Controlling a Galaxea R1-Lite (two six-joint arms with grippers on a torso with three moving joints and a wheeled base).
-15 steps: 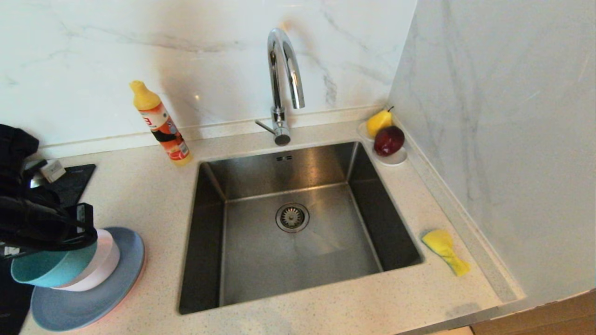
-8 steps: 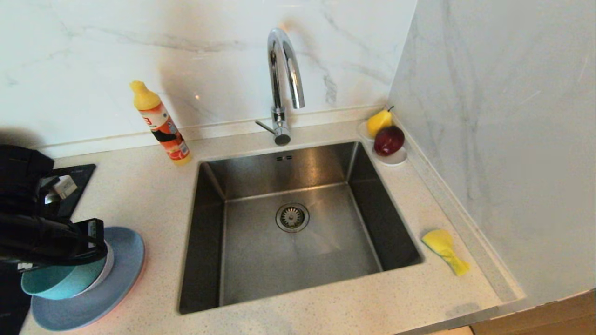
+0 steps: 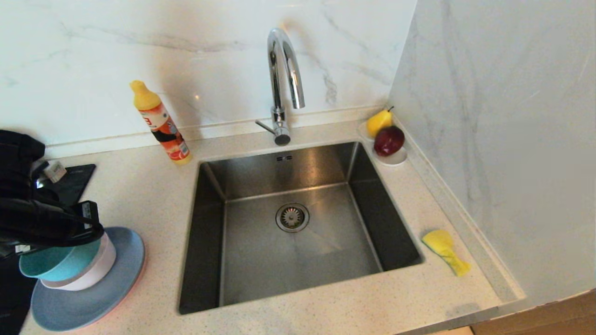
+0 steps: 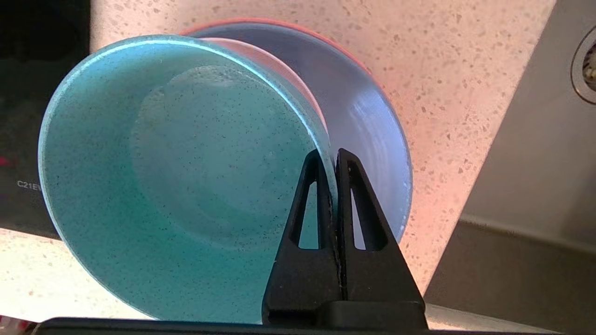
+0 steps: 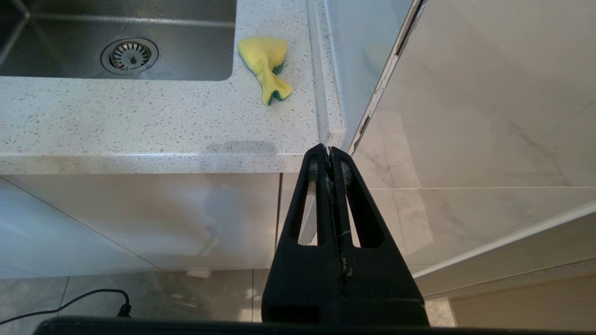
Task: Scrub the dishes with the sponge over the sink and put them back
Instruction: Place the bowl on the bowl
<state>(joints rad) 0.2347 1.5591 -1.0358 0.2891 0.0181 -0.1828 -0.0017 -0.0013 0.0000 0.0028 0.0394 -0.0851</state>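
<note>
At the counter's left, my left gripper (image 3: 86, 228) is shut on the rim of the teal bowl (image 3: 56, 267). The bowl hangs tilted, just above the pale pink-white bowl (image 3: 100, 265). That bowl stands on the blue-grey plate (image 3: 116, 288). In the left wrist view the fingers (image 4: 347, 186) pinch the teal bowl (image 4: 177, 186) at its rim, and the pink plate (image 4: 260, 21) shows as a thin edge under the blue-grey plate (image 4: 372, 125). The sponge (image 3: 444, 251) lies crumpled right of the sink (image 3: 260, 260). My right gripper (image 5: 329, 149) is shut and empty, parked higher than the counter, near its front right corner.
An orange dish-soap bottle (image 3: 163, 125) and the faucet (image 3: 281, 79) stand behind the sink. A white saucer (image 3: 398, 160) with a pear and a dark red apple sits at the back right corner. A black hob (image 3: 74, 181) lies at the far left. A marble wall closes the right side.
My left gripper dipped toward the stack with the teal bowl, then rose a little, ending slightly further right. The right arm has not moved.
</note>
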